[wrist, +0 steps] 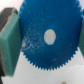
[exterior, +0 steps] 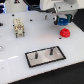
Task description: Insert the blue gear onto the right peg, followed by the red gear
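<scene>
Here, one end effector [exterior: 62,20] pinching one blue gear [exterior: 62,21] above a white worktop [exterior: 15,55].

Exterior view: the blue gear hangs clear of the worktop, just beside one red gear [exterior: 64,32] lying flat there. One grey plate [exterior: 45,56] with a black border carries two dark pegs; the right peg [exterior: 50,50] stands bare, well apart from both gears. Wrist view: a teal finger pad [wrist: 10,40] presses on the blue gear's toothed rim; its central hole is visible.
</scene>
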